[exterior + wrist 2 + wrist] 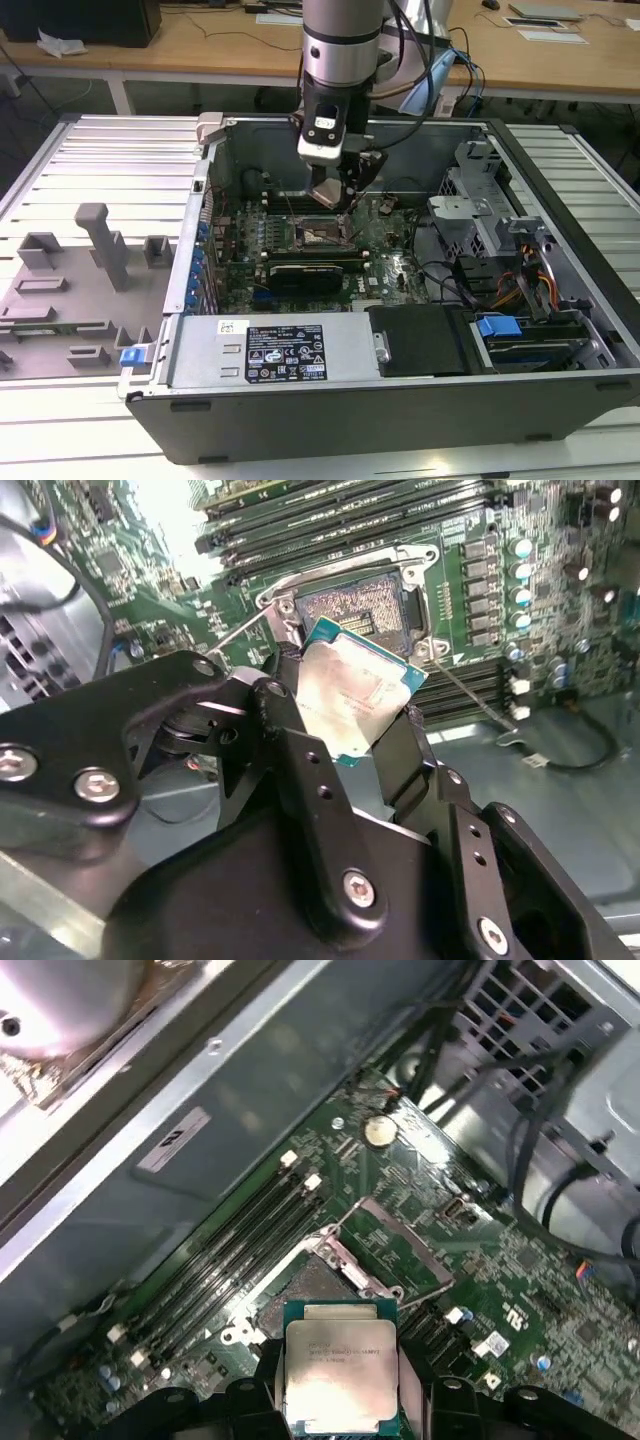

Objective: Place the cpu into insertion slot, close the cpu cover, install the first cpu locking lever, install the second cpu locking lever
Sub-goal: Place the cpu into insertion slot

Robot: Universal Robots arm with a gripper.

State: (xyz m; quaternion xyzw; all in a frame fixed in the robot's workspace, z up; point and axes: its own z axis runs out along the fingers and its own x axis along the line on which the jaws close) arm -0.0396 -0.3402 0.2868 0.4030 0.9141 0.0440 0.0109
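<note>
The cpu (350, 692) is a small square chip with a silvery top and green edge, and my gripper (350, 708) is shut on it with a black finger on each side. It hangs tilted just above the insertion slot (358, 602), not touching it. In the first wrist view the cpu (340, 1365) sits in my gripper (340, 1388) right over the open insertion slot (303, 1295). The cpu cover (400, 1248) is swung open beside the slot. Two thin locking levers (238, 632) (468, 692) stand free. In the exterior view my gripper (335, 192) hovers over the slot (322, 235).
Long black memory slots (235, 1250) run beside the socket. A black heatsink bar (305, 272) lies in front of it. Case walls (205, 210), a labelled metal box (280, 350), a drive cage (470, 215) and cables (540, 285) surround the green motherboard (395, 265).
</note>
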